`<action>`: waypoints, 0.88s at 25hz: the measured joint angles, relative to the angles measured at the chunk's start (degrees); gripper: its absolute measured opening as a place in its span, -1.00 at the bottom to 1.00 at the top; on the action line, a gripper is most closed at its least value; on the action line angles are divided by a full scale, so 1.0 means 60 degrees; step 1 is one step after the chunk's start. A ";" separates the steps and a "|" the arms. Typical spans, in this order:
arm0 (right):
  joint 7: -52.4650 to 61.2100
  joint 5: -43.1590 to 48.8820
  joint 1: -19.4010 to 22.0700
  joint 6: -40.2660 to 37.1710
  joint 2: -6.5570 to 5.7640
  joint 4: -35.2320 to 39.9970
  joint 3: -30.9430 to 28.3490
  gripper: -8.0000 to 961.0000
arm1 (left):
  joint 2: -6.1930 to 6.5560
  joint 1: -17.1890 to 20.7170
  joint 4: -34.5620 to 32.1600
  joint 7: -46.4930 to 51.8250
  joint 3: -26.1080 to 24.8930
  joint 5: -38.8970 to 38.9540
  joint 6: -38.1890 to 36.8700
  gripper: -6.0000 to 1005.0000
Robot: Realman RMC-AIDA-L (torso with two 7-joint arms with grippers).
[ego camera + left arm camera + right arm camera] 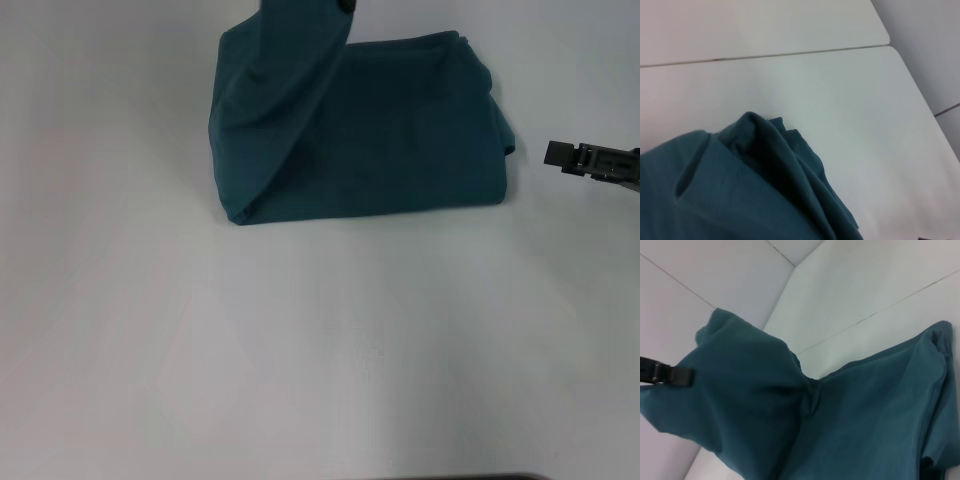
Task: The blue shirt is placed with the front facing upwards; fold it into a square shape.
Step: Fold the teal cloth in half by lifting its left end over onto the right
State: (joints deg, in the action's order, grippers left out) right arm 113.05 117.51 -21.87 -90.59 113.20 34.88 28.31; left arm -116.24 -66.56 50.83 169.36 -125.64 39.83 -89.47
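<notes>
- On the far part of the white table (320, 360): the blue shirt (400, 140), folded into a rough rectangle.
- Left gripper (347, 5): pinches the shirt's left layer, lifted high above the fold.
- Right gripper (562, 156): beside the shirt's right edge, apart; finger opening cannot be told.

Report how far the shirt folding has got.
Done: most of the blue shirt already lies on the table as a compact folded block, no sleeves spread out. In hand: its left part is lifted off the table, rising out of the head view's top edge, where the left gripper barely shows. The right gripper waits beside the shirt, apart from it. Left: lay the raised flap across and square up the edges.
</notes>
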 joint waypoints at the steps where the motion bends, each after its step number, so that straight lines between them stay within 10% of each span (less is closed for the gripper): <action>1: 0.0001 0.0000 -0.0001 0.0000 0.0000 0.0000 0.0000 0.68 | -0.0025 -0.0039 -0.0112 -0.0018 0.0033 -0.0003 0.0135 -0.92; 22: 0.0040 0.0000 -0.0002 0.0000 0.0001 0.0000 0.0074 0.65 | -0.0482 -0.0889 -0.1017 -0.0256 0.0478 0.0056 0.1103 -0.92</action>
State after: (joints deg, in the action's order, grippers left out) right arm 113.29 117.51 -21.89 -90.59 113.20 34.89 28.76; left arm -119.13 -71.90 44.72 167.82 -122.77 40.17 -82.86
